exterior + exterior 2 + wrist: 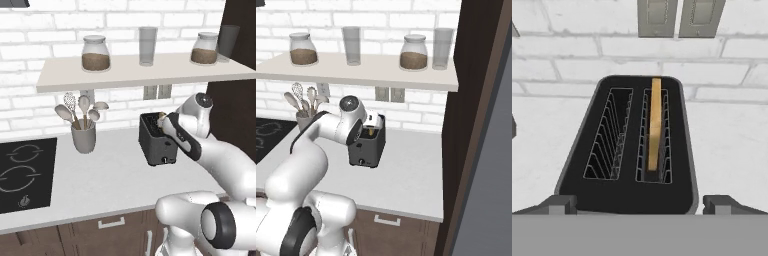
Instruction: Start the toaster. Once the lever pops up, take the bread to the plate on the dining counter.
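Observation:
The dark grey toaster (156, 142) stands on the white worktop by the brick wall. Seen from above, its top (629, 150) has two slots. The bread (655, 125) stands on edge in the right slot, its tan top sticking up a little; the left slot is empty. My gripper (640, 205) hovers just above the toaster's near end, open, with its dark fingertips (562, 204) spread a little less wide than the toaster and holding nothing. A small silvery lever (165, 160) shows low on the narrow front face. The plate and the dining counter are out of view.
A grey utensil holder (83, 135) stands left of the toaster, and a black cooktop (25, 175) lies further left. A shelf (140, 72) with jars and glasses hangs overhead. Wall outlets (679, 17) sit behind the toaster. A dark tall cabinet (471, 125) closes the right side.

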### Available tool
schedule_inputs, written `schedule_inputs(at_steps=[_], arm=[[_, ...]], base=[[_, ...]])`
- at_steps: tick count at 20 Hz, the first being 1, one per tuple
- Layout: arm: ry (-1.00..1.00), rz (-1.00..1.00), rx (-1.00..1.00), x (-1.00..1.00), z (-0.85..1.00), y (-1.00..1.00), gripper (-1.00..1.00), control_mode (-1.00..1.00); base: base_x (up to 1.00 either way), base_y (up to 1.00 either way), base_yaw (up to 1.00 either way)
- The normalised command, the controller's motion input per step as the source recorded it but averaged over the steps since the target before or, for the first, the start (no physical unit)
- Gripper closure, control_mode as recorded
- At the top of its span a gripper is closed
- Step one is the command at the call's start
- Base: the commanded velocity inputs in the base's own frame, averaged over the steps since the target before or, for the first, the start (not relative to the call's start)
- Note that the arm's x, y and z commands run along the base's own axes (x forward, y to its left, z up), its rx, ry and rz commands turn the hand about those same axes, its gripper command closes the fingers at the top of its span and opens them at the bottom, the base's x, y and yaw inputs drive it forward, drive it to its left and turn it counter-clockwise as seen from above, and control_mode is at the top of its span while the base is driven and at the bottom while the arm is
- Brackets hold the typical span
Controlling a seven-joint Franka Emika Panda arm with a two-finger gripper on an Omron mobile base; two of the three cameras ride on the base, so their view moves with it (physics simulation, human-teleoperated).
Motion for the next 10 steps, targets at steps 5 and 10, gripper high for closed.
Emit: schedule_inputs(at_steps=[5,10], arm=[[0.00,0.00,0.00,0.30,-0.17,0.00,-1.00,-1.00],[0.00,0.00,0.00,0.29,-0.03,-0.01,-1.00,-1.00]], base=[[0.00,0.00,0.00],[0.00,0.00,0.00]])
